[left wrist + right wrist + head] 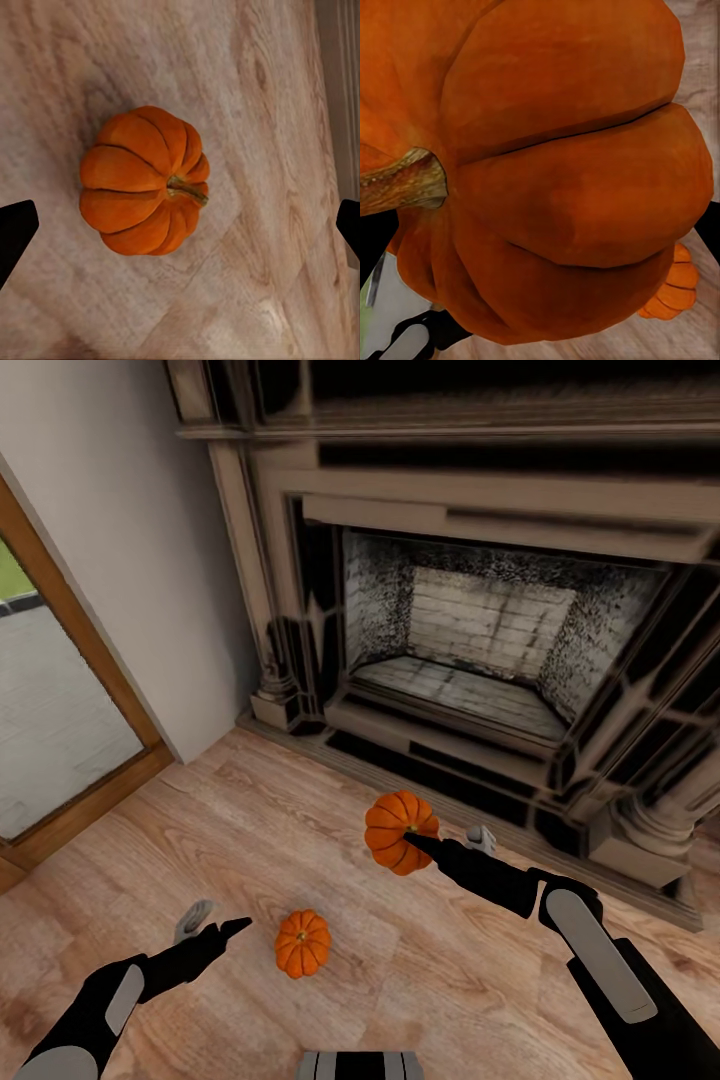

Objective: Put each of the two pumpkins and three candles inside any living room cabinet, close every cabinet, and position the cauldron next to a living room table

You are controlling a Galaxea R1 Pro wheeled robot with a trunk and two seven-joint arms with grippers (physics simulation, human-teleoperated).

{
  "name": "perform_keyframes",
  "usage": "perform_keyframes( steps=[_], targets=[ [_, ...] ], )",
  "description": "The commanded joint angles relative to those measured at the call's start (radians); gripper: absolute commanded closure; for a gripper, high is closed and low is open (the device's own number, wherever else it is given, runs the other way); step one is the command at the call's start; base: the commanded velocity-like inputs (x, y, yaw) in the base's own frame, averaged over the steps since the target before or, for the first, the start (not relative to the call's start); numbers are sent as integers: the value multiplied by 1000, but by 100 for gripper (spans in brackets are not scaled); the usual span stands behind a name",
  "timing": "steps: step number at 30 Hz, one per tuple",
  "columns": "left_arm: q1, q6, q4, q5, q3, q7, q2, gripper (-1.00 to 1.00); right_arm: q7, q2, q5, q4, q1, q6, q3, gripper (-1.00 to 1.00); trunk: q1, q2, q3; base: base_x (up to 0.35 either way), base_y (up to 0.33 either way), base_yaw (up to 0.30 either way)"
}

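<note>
— Right gripper (410, 840)? Clamped on one pumpkin (400, 830), lifted clear of the wooden floor (300, 810) in front of the fireplace (480, 630). Seen close up in the right wrist view, stem (401, 184) off to one side.

— And the left gripper (215, 930)? Spread wide, empty, hanging above the floor just beside the second pumpkin (302, 943). From the left wrist view, right over that pumpkin (142, 191), sitting between the two fingertips (15, 232) on bare boards, stem roughly sideways.

— Step in hand, then? Probably picking up the second pumpkin with the left.

— How to do it well? Come straight down, keeping the fruit centred between the fingers. Close across the widest part of the ribs, not on the stem. Squeeze gently: round and smooth, likely to roll or squirt out if pinched off-centre. Keep the right arm steady meanwhile, so as not to drop the first.

— Cabinet, candles, cauldron? Nothing to say from here.
</note>
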Motion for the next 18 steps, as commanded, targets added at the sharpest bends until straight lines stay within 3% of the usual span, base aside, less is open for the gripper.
perform_keyframes(
  steps=[1, 10, 15, 18],
  targets=[
    [-1, 7, 0, 3, 4, -2, 0, -100, -2, -1, -4, -1, -1, 2, 1, 100, 0, 0, -1, 39, -30, 0],
    [-1, 8, 0, 4, 8, 8, 6, -100, -2, -1, -4, -1, -1, 2, 1, 100, 0, 0, -1, 103, -82, 0],
    [-1, 8, 0, 6, 10, 60, 1, -100, -2, -1, -4, 0, -1, 2, 1, 100, 0, 0, -1, 10, -8, 0],
    [-1, 8, 0, 25, 9, 71, 1, -100, -2, -2, -4, 1, -1, 2, 1, 100, 0, 0, -1, 1, -1, 0]
  ],
)
